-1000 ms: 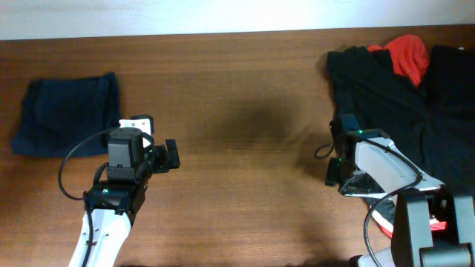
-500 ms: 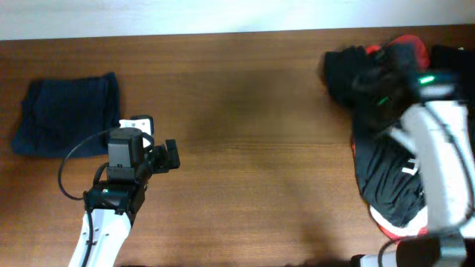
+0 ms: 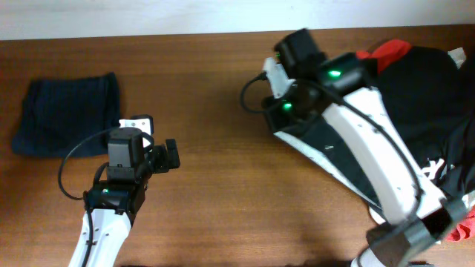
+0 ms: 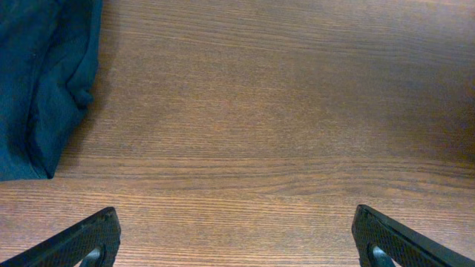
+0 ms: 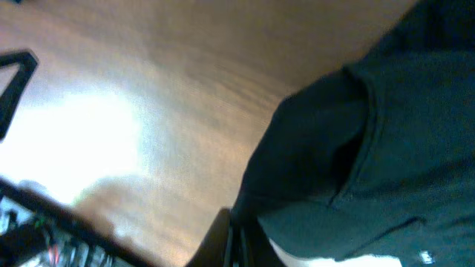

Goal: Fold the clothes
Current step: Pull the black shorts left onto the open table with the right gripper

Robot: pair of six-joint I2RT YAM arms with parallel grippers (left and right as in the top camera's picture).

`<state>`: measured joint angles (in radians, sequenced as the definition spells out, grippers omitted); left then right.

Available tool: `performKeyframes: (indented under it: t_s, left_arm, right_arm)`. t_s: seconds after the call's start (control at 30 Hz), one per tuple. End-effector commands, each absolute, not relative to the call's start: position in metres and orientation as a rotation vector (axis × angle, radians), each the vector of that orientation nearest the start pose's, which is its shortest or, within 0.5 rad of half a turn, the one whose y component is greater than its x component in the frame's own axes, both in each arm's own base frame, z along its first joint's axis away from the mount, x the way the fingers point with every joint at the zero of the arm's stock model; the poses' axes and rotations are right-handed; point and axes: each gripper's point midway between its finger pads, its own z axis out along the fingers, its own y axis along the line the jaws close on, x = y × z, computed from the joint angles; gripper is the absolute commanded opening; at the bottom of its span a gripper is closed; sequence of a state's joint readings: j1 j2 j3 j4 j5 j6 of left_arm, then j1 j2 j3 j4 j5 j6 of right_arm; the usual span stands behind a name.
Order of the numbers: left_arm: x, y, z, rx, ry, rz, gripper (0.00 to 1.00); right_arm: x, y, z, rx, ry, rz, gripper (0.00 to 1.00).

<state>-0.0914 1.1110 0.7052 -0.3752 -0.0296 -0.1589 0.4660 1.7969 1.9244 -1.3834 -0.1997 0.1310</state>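
Note:
A black garment [image 3: 315, 141] stretches from the clothes heap at the right toward the table's middle. My right gripper [image 3: 280, 111] is shut on its leading edge; in the right wrist view the black garment [image 5: 371, 148] hangs from the shut gripper [image 5: 234, 237] over the wood. At the far left lies a folded navy garment [image 3: 67, 115], which also fills the left wrist view's upper left corner [image 4: 37, 81]. My left gripper [image 3: 152, 141] hovers just right of it. It stands open [image 4: 237, 245] over bare wood with nothing between its fingers.
A heap of black clothes [image 3: 430, 96] with a red garment [image 3: 386, 50] on top fills the back right corner. Another red piece [image 3: 460, 228] shows at the right front edge. The brown wooden table [image 3: 223, 185] meets a pale wall at the back.
My right gripper has shut on the black garment and swept left from the heap toward the middle, dragging the cloth out behind it. The left arm has not moved.

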Motion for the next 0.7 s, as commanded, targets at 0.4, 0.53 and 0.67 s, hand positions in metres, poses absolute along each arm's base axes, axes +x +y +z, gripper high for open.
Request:
performKeyframes:
  t_s: [0.4,0.53,0.67]
  left_arm:
    - [0.328,-0.045,0.144,-0.041,2.335,-0.24,0.99]
    - [0.331,-0.072,0.14,0.028,2.336,-0.422,0.99]
    - [0.345,-0.094,0.108,0.082,2.386,-0.558,0.99]
  right_arm:
    - [0.369,0.211,0.169,-0.349,2.912,0.158,0.96]
    - [0.361,0.124,0.176,-0.071,3.052,0.077,0.99]
    - [0.35,0.08,0.174,0.082,3.144,0.034,0.99]
